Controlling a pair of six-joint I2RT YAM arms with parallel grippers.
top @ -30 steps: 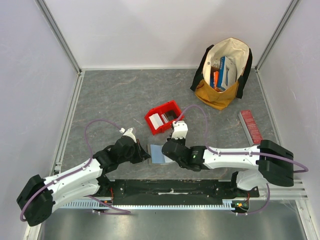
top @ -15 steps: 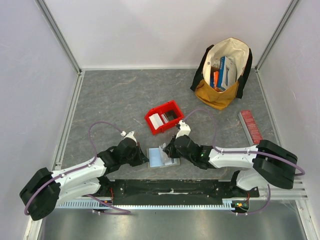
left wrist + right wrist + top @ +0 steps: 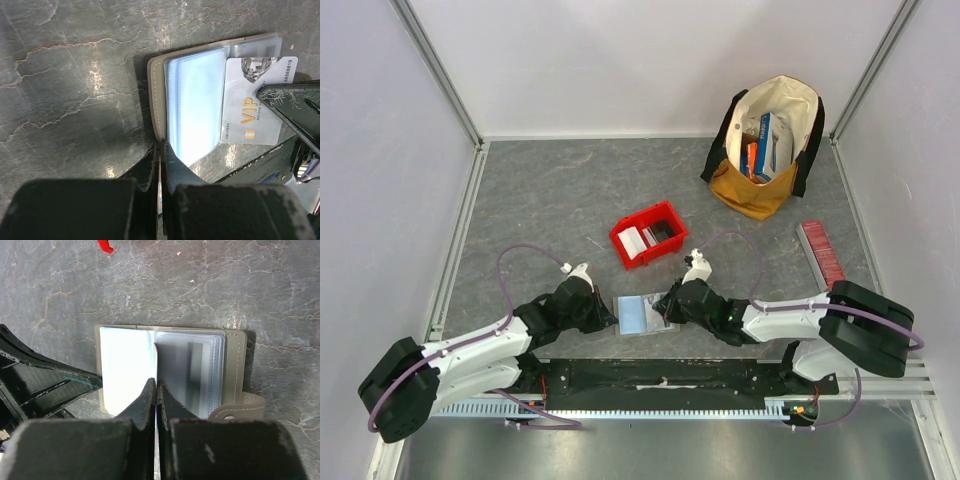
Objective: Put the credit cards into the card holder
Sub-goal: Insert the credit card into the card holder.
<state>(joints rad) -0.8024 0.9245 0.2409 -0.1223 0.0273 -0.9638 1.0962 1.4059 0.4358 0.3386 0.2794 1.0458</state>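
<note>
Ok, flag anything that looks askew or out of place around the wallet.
The white VIP card looks slightly crooked against the open card holder. Most of its face is uncovered by the clear sleeves, and it is pinched in the right gripper. The left gripper clamps the holder's cover edge. Nothing looks spilled or damaged.

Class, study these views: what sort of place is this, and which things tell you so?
Probably a robotics lab test cell: a left arm and right arm bolted at the edge of a grey table, plain white walls on aluminium framing, and staged props like a red bin and tote bag.
</note>
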